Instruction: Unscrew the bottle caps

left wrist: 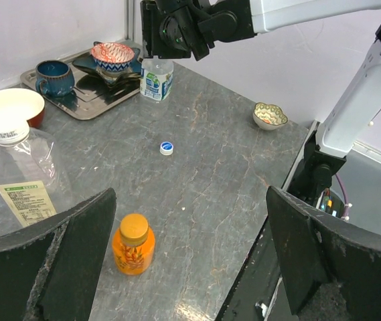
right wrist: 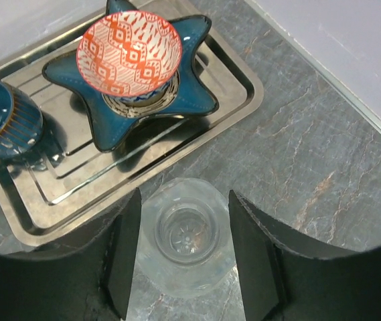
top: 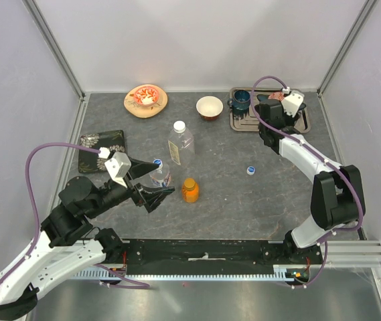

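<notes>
Here, the left end effector [top: 155, 190] is hovering with its jaws spread wide and nothing between them, low over the grey desk [top: 244, 200], just left of the short orange bottle [top: 190, 190], which is standing upright with its cap on. In the left wrist view that orange bottle [left wrist: 133, 244] is sitting between the two dark fingers [left wrist: 63, 247] but apart from both. A short clear bottle with a blue label [top: 160, 172] is standing close behind the left end effector, and the taller clear bottle [top: 181, 142] with a white cap is standing upright just beyond it. A loose blue and white cap [top: 250, 170] is lying on the bare desk, well apart from the bottles. The right end effector [right wrist: 183, 251] is reaching toward the far right of the desk beside the metal tray [right wrist: 237, 73], with its fingers flanking an uncapped clear bottle [right wrist: 185, 235] seen from above; whether the pads are pressing on it I cannot tell. The tray is carrying a blue star-shaped dish [right wrist: 197, 100] with a red patterned bowl [right wrist: 128, 55] in it, and a blue mug [right wrist: 3, 124].
</notes>
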